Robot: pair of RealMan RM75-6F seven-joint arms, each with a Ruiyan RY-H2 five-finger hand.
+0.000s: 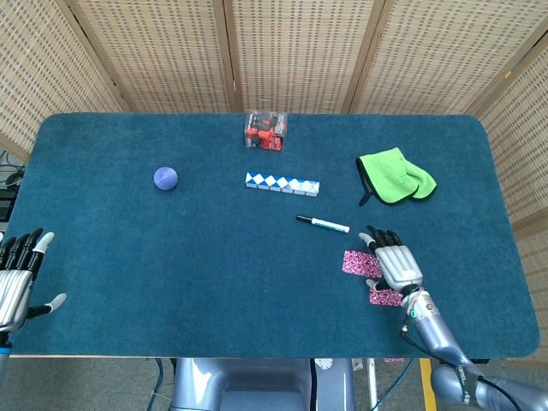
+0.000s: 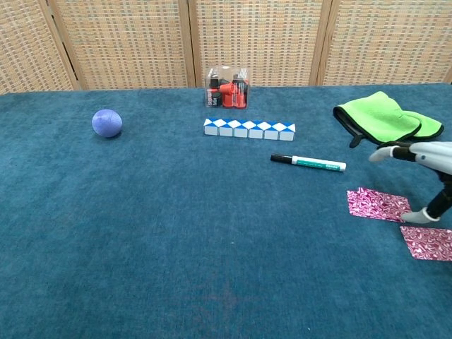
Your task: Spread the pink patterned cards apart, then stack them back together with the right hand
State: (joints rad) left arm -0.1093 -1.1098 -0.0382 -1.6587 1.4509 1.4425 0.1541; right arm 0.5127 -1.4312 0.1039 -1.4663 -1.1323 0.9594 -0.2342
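Three pink patterned cards lie flat on the blue table, two of them stacked, with a gap to the third. The stacked pair is further from me, the other card (image 2: 428, 242) (image 1: 384, 297) nearer and to the right. My right hand (image 1: 395, 261) (image 2: 424, 159) hovers palm down over the right side of the cards, fingers spread, holding nothing; its thumb tip reaches down near the far pair's right edge. My left hand (image 1: 19, 276) stays open at the table's left front edge, far from the cards.
A marker pen (image 2: 308, 162) lies just beyond the cards. A green cloth (image 2: 385, 119) sits at the back right. A blue-white snake puzzle (image 2: 248, 128), a clear box of red parts (image 2: 227, 87) and a purple ball (image 2: 106, 123) lie further left.
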